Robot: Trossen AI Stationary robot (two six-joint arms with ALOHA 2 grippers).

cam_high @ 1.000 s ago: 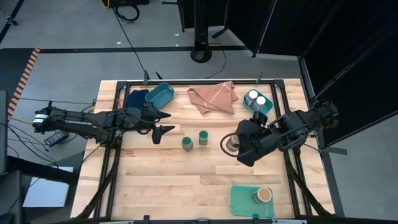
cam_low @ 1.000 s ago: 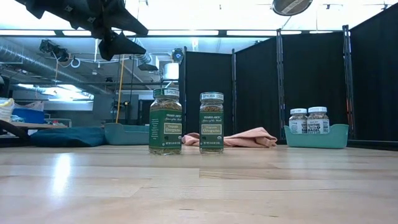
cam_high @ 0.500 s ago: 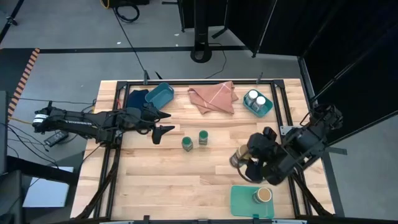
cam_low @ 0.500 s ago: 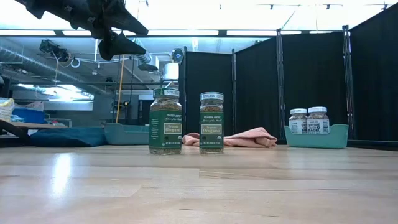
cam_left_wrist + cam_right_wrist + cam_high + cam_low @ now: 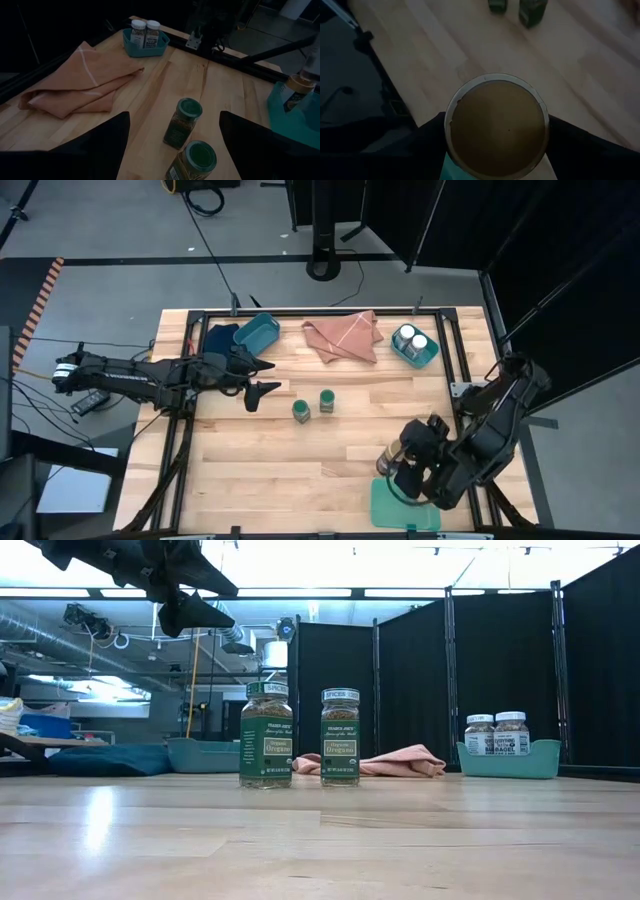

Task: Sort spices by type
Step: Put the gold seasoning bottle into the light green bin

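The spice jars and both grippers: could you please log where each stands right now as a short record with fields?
white-lidded jars: both in teal bin, far right
green-lidded jars: upright at table centre, side by side
tan-topped jar: held by right gripper at green tray
left gripper: open, raised, left of green-lidded jars
empty teal bin: far left
cloth: far middle

Two green-lidded jars [image 5: 313,405] block the table's middle.

Bright ceiling strip lights [image 5: 330,592] glare overhead; both wrist views are dim.
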